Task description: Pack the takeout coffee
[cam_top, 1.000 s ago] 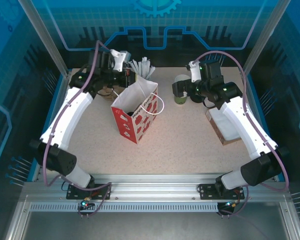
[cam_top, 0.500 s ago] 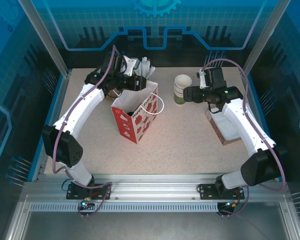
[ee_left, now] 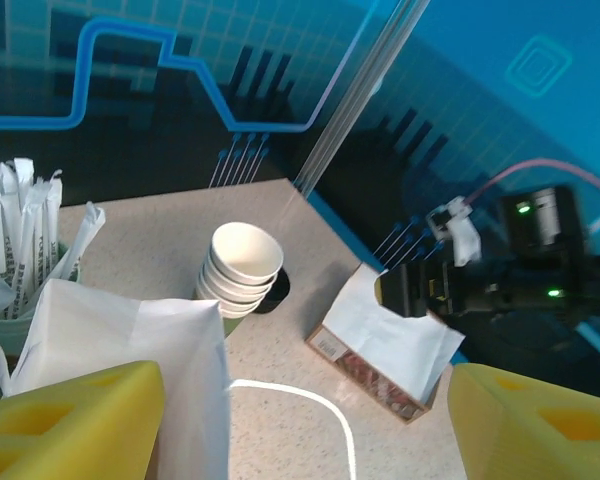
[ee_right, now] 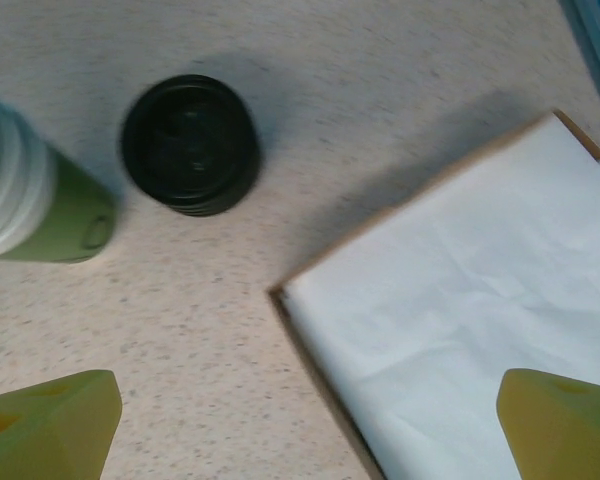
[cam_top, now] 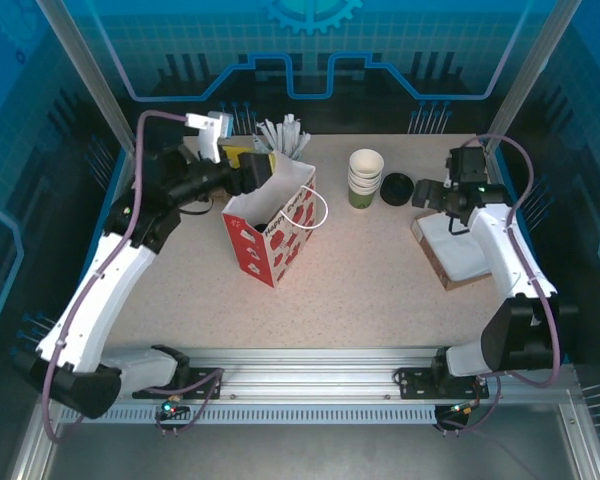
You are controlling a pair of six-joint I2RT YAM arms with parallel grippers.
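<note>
A short stack of black cup lids sits on the surface [cam_top: 360, 290], far side, just right of the stack of lidless cups [cam_top: 365, 177], touching it or nearly so. From my right wrist I get the round black lids [ee_right: 190, 145] straight from above. There is no cup body under them. My right pincer [cam_top: 427, 193] hangs near the lids on their right, partly over the napkin box [cam_top: 458, 250], fingers [ee_right: 45, 425] spread wide, nothing between them. My left pincer [cam_top: 252, 170] is above the back rim of the red-and-white paper bag [cam_top: 270, 225], yellow fingers [ee_left: 70, 420] well apart, holding nothing. Bag stands upright, mouth open, left of the cups. Cup of white sticks [cam_top: 285, 135] is just behind the bag.
</note>
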